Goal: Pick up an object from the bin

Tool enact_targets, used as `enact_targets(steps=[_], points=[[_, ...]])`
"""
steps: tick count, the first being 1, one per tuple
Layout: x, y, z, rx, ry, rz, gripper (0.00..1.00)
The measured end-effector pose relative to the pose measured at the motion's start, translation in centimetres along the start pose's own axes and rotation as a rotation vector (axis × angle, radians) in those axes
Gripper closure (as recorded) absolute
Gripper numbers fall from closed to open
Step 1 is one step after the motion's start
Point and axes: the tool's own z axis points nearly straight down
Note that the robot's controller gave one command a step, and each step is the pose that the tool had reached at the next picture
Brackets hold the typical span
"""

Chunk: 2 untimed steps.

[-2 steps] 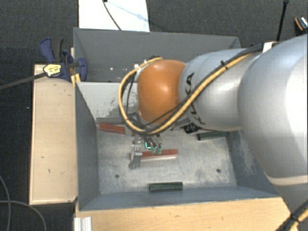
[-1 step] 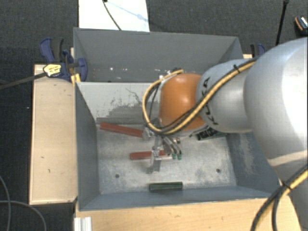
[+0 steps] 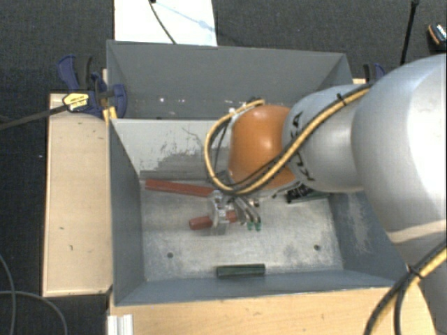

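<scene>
My gripper hangs low over the middle of the bin floor, its metal body showing just under the orange cover. A short red-brown piece lies right at its lower left, touching or nearly touching it. A longer red-brown stick lies on the floor to the upper left, its right end hidden under the arm. Small green-tipped bits show just right of the gripper; I cannot tell what they belong to.
A dark green flat bar lies by the bin's front wall. The arm and its orange cover hide the bin's right middle and back.
</scene>
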Motion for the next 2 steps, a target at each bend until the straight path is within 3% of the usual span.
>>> enact_targets(steps=[1, 2], points=[[2.9, -0.5, -13.0, 0.001, -0.006, -0.228, 1.00], [4.5, -3.9, -14.5, 0.002, 0.002, -0.260, 1.00]])
